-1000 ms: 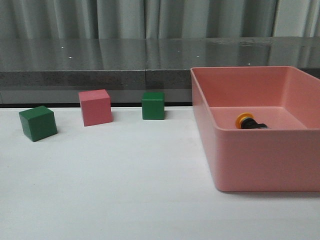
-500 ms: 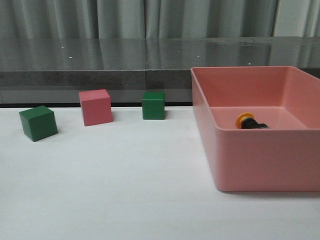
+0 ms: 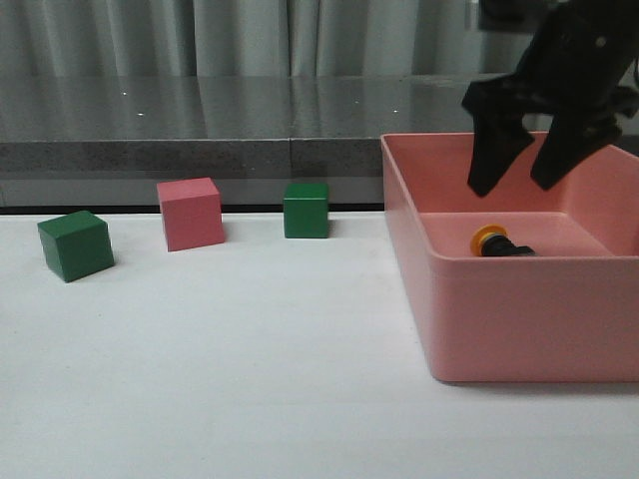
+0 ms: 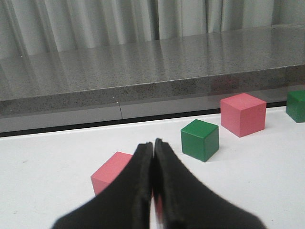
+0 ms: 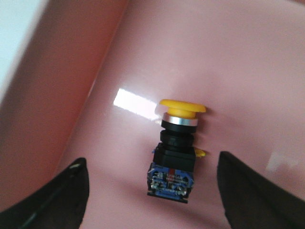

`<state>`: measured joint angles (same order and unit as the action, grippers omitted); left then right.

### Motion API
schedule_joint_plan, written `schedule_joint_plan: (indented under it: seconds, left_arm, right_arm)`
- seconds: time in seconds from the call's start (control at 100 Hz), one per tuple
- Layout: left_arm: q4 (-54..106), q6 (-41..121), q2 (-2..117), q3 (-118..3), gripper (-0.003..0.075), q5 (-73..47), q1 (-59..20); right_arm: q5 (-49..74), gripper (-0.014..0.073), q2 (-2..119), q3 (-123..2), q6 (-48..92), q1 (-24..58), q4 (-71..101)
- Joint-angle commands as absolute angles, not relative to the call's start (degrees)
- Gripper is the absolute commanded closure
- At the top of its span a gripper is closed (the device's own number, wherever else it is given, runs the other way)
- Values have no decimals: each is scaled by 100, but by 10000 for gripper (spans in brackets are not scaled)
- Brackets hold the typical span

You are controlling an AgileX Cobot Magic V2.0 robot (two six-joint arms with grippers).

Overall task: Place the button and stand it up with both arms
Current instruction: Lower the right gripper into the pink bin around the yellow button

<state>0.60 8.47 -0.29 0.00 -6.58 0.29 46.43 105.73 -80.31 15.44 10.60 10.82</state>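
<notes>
The small push-button switch with the yellow mushroom cap, silver collar, black body and blue-and-clear square base is lying on its side on the floor of the large pink plastic bin. From the front view only the yellow cap and a bit of the black body peek over the bin's near wall, cap pointing left. The right wrist view looks straight down on it: cap, collar, body and base in one line, a bright glare patch on the pink floor just beside the cap.

Directly above it hangs the right arm's bulky black gripper, fingers spread wide, tips dipping inside the bin's rim but clear of the button, nothing between them. In the right wrist view those two dark fingers flank the button on either side, not touching it.

Over on the other side, the left gripper is pressed closed, its two black fingers meeting tip to tip, gripping nothing. It hovers well above the white tabletop, with a pink cube partly hidden just behind it.

Out on the table, left of the bin: a green cube nearest the bin, a pink cube further left, and another green cube furthest left and a little nearer the camera. Behind them runs a grey speckled stone ledge, with pale curtains at the back.
</notes>
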Motion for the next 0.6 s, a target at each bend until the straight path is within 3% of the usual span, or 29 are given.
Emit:
schedule_joint_plan:
  seconds: [0.0,0.47,0.59]
  left_arm:
    - [66,803,-206,262,739,-215,35]
    - [66,803,-206,262,740,-215,35]
    - [66,803,-206,262,739,-215,35]
  right_arm:
    - [4892,-6,10723,-8460,1624,1036,1145]
    - [4581,-1,11228,-8560,1265,1036,667]
    - [4716,111,11423,-8560,1177,1036,579]
